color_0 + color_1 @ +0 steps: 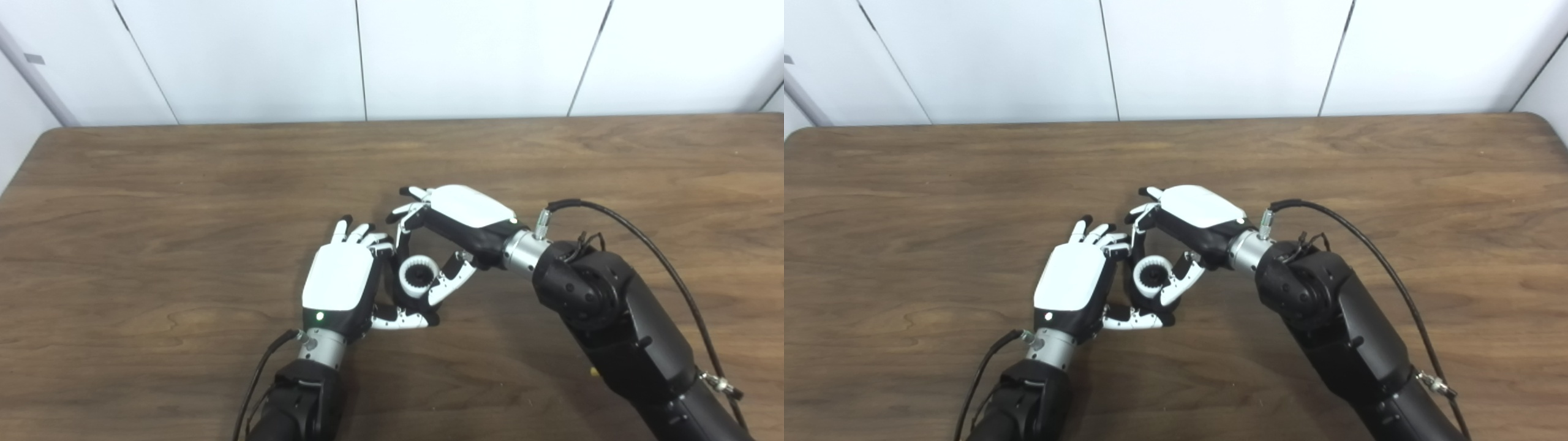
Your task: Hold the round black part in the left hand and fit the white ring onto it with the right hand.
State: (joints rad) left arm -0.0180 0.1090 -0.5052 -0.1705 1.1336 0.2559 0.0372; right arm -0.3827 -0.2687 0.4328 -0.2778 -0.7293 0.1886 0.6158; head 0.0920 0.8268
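Note:
The white ring (419, 275) sits on top of the round black part (404, 300), whose toothed black core shows through the ring's hole; it also shows in the right eye view (1152, 275). My left hand (343, 282) is open beside the black part, its thumb reaching to it from the left just above the table. My right hand (453, 236) comes in from the right, its thumb and a finger pinching the white ring. Most of the black part is hidden by the fingers.
The brown wooden table (184, 202) spreads around both hands. A white panelled wall (392, 55) stands behind its far edge. A black cable (661, 263) loops off my right forearm.

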